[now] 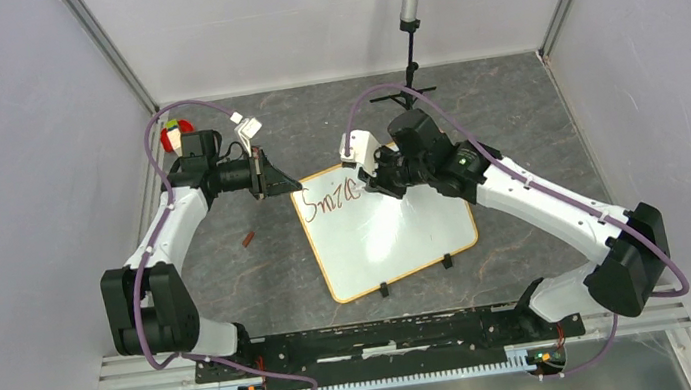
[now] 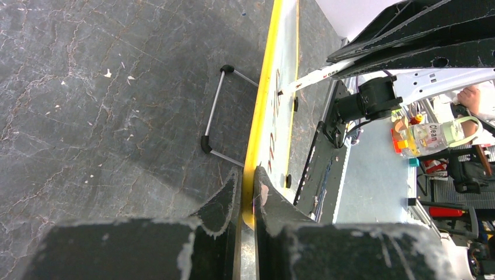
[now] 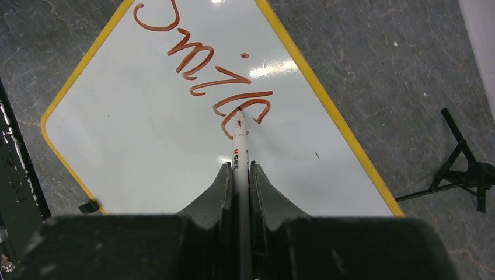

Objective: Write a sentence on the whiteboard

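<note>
Holding: I am clamping my left tool (image 2: 247,175) on the rim of the flat white rectangular whiteboard with a thin orange-tan frame (image 2: 264,99). One finger is sitting on each side of its far left corner. The board is resting on the dark grey stone-patterned bench (image 1: 260,267), between the two arms.

Writing: my right tool (image 3: 238,169) is gripping a slim white marker (image 3: 240,137). Its tip is touching the board at the last letter of the dark red handwritten lettering (image 3: 204,70), which is reading roughly "Smile".

Risks, as I am judging them:
- The left hold is covering only a narrow strip of frame. A sideways push from the pen could be turning the board and skewing the line.
- The word is ending near the middle of the board's width, so carrying on too far along this line risks running off the board.
- The marker is projecting well past my fingers. Heavy downward pressure could be tilting it in the grip.
- Moving to a lower line, my fingers could be smearing wet ink.
</note>
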You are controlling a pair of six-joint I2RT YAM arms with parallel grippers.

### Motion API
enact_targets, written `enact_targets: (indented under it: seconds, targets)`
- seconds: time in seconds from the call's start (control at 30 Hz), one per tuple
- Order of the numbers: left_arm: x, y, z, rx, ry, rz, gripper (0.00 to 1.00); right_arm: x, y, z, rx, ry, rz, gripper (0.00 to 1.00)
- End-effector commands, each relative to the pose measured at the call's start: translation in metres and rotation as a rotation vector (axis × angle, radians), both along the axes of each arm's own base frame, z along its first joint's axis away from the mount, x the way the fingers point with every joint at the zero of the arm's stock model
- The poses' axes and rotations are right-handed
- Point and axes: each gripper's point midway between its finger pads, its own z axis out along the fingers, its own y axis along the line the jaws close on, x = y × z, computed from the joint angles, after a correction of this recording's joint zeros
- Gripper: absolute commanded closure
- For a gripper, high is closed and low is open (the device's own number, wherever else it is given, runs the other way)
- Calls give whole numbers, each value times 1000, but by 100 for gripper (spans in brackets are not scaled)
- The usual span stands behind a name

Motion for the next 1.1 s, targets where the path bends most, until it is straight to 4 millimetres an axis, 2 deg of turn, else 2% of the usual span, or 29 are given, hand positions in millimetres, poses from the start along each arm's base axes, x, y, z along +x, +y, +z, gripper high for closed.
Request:
enact_targets:
  seconds: [0.0,0.4,0.73,1.07]
  targets:
    - [5,-3,3,0,-8,5,98,14,-8,14,0,-68,-43,100]
    - [5,-3,2,1,-6,6,98,14,-17,15,-11,-76,-59,100]
    - [5,-4,4,0,-11,2,98,-10,-14,37,62,-52,16,100]
    - [5,-4,5,0,-12,0,98,-9,-26,10,6,-40,-31,100]
